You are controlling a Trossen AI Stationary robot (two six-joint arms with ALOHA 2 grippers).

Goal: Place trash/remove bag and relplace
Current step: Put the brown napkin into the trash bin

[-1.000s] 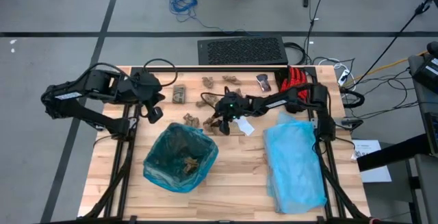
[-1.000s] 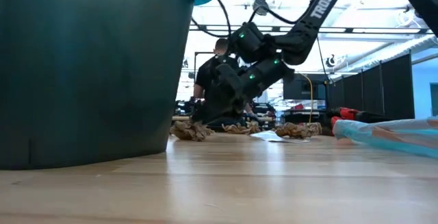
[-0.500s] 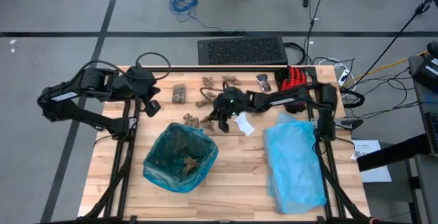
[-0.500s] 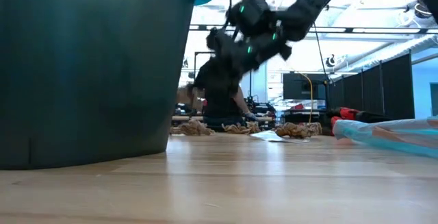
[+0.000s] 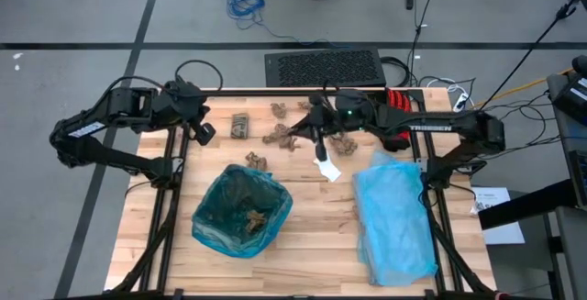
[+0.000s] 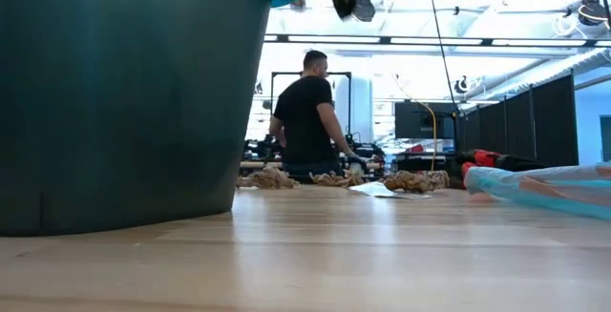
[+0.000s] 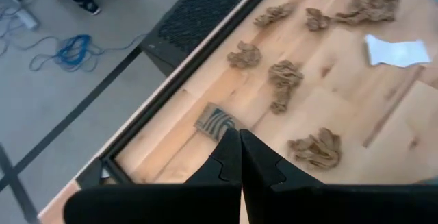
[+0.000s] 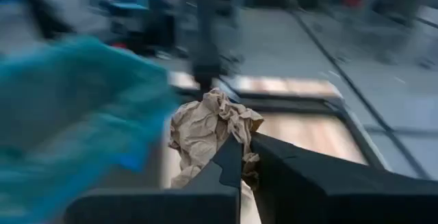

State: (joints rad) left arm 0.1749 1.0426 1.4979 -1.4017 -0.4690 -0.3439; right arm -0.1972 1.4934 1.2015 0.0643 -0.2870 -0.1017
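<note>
Held trash: a knobbly crumpled brown paper scrap (image 8: 212, 131), pinched in the right gripper (image 8: 239, 161) above the table's far middle.
Handling: probably very light, soft and springy; a pinch on a thick fold should hold, though a loose flap could slip.
Right claw: clenched on that scrap, fingers nearly together.
Left claw: left gripper (image 7: 239, 157) closed tight on nothing, poised over the table's far left edge.
Remaining trash: more crumpled brown scraps (image 5: 278, 136) along the far side, one flat white paper scrap (image 5: 327, 170) nearer the middle.
Bag: the thin dark teal-green plastic bag (image 5: 241, 210) lines the bin at the near left, open-mouthed, scraps already inside.
Beside: a paler sky-blue plastic bag (image 5: 394, 219) lies flat at the right.
</note>
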